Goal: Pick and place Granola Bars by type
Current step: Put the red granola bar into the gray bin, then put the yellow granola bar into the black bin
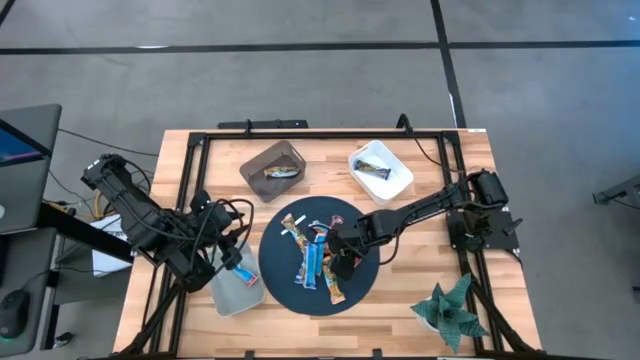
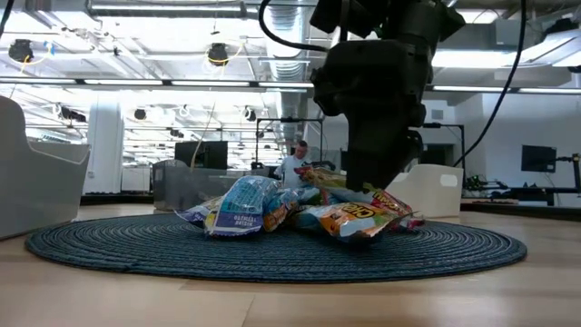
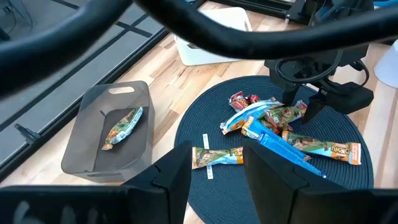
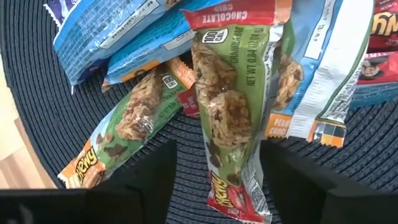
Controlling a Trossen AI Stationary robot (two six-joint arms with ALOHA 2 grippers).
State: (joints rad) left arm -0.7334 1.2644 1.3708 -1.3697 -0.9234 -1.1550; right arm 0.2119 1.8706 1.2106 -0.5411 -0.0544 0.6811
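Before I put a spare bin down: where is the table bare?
Bare wood lies between the round mat and the plant, and between the brown bin and white bin. The mat's middle, under the right claw, is crowded with bars.
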